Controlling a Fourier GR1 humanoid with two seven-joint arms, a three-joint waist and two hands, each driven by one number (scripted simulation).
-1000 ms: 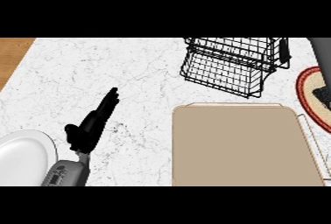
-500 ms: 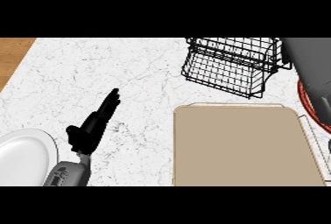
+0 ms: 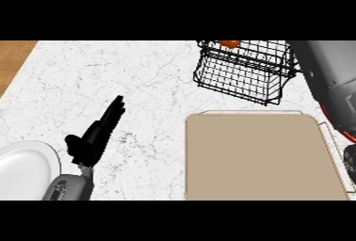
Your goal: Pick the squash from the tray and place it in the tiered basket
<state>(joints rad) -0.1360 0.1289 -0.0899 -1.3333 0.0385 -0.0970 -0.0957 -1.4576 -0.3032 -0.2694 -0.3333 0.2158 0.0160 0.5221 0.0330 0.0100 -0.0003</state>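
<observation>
Currently: squash (image 3: 228,44) orange, only a sliver visible, sitting at top of basket (image 3: 243,70), at far edge of view. Basket black wire, just beyond tray (image 3: 264,155), near its far edge. Tray tan, bare surface showing, nothing visible on it. Left hand (image 3: 94,136) well left of tray, resting on counter (image 3: 139,70), fingers straight and relaxed, pointing away toward far side, holding nothing. Plate (image 3: 24,169) white, left of tray, just beside left hand, at lower left corner. Right arm (image 3: 327,70) grey, coming in right of tray, reaching up alongside basket's right side. Right hand itself not visible; can't tell finger state. Wood strip (image 3: 14,61) far left of tray, past counter edge.
</observation>
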